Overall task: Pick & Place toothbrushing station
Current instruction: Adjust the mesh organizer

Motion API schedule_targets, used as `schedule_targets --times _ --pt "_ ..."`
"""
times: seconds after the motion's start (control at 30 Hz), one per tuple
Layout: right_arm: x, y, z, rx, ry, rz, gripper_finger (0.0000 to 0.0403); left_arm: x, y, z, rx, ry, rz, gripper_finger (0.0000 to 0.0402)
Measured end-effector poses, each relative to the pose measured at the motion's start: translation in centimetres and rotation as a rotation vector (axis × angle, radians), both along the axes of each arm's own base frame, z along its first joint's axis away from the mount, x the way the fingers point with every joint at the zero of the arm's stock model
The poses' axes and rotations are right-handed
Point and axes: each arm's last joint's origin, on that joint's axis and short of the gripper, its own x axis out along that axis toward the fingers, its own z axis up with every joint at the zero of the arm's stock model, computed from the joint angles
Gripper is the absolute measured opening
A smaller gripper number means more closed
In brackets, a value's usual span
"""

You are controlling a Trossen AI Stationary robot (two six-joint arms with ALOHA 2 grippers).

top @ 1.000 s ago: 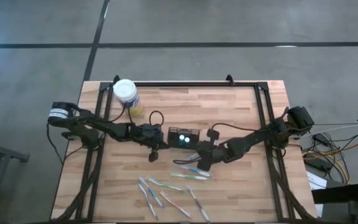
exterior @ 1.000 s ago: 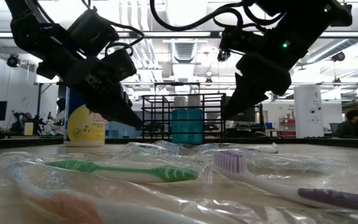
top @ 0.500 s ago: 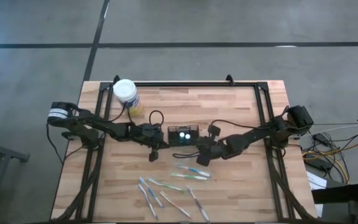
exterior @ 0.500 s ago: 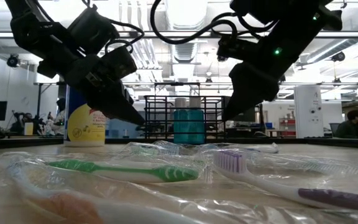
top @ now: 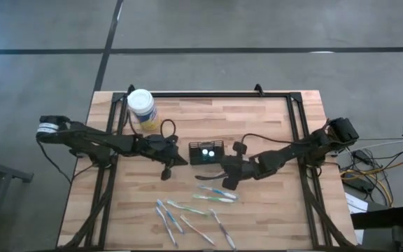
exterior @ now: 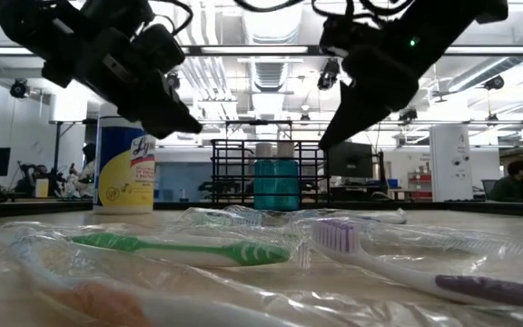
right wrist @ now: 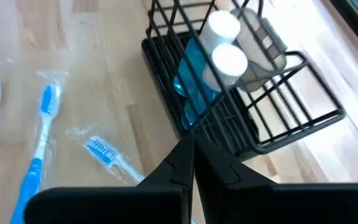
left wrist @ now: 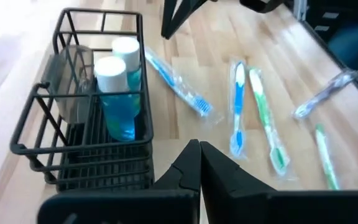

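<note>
The toothbrushing station (top: pixel 207 152) is a small black wire caddy standing on its base at the table's middle. It holds two blue bottles with white caps (left wrist: pixel 118 87). Several wrapped toothbrushes (top: pixel 191 213) lie flat on the wood nearer the front edge, and a blue one (top: pixel 217 195) lies closest to the caddy. My left gripper (top: pixel 182 162) hangs shut just left of the caddy, raised off the table (exterior: pixel 193 130). My right gripper (top: pixel 217 173) hangs shut at the caddy's near right corner, also raised (exterior: pixel 323 145). Neither holds anything.
A yellow wipes canister with a white lid (top: pixel 142 106) stands at the back left. A black frame (top: pixel 208 94) runs along the table's far and side edges. Bare wood lies to the right of the caddy and along the left front.
My left gripper has risen well clear of the table and drawn back a little toward the left edge, still shut. My right gripper has risen slightly beside the caddy, still shut. The caddy has shifted slightly toward the back; the toothbrushes have not moved.
</note>
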Motion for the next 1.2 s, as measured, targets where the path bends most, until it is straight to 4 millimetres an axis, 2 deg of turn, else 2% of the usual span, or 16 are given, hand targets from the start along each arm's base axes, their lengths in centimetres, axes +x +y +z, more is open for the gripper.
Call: schedule_targets --times 0.13,0.27,0.4,0.53,0.73,0.9,1.2 --pt "-0.3 0.8 0.9 0.005 -0.02 0.029 0.0008 0.0 0.0 -0.3 -0.004 0.024 0.002 0.0002" --pt "-1.5 1.8 2.0 0.02 0.001 0.05 0.0008 -0.2 0.0 -0.9 0.001 0.08 0.013 0.0002" --pt "-3.6 2.2 2.5 0.056 0.103 -0.029 0.0008 -0.9 0.1 -1.9 0.022 0.125 0.048 0.0001" --pt "-5.2 1.4 1.6 -0.012 0.14 -0.167 0.0008 -1.1 0.3 -2.3 0.041 0.132 0.106 0.0001" --pt "-4.5 -1.3 -0.2 -0.056 0.142 -0.262 0.0008 -0.8 0.6 -1.9 0.053 0.093 0.138 0.0001" --pt "-2.9 -2.8 -0.6 -0.024 0.097 -0.189 0.0008 -0.6 1.0 -1.7 0.063 0.086 0.15 0.0001" --pt "-2.0 -3.5 -0.9 -0.029 0.06 -0.11 0.0008 -0.7 2.0 -1.7 0.078 0.086 0.179 0.0001"
